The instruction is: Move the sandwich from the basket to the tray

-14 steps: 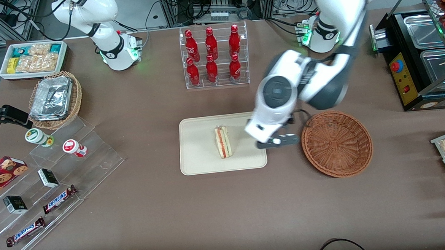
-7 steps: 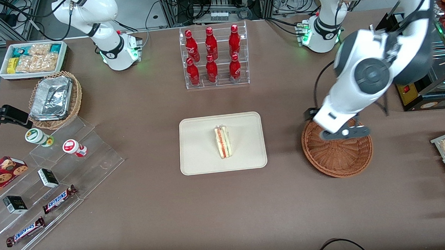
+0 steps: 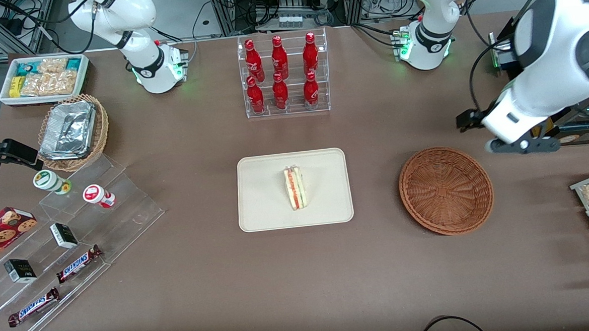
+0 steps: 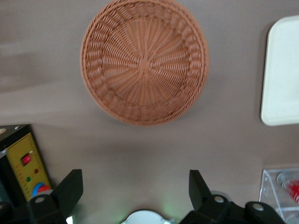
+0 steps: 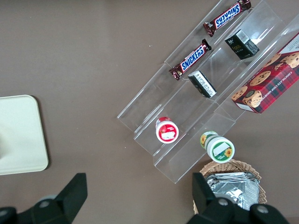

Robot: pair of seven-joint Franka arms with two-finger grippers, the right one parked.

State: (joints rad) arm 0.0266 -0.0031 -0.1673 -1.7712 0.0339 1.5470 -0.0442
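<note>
On the brown counter [image 3: 204, 271], sandwich [image 3: 294, 187] already lying on the tray [image 3: 261, 207], basket [image 3: 446, 190] bare, tool [image 4: 135, 196] spread wide and gripping nothing, raised toward the working arm's end; apparently only parking left.

light: bright, even overhead | shadows: soft | wrist views: slightly soft
</note>
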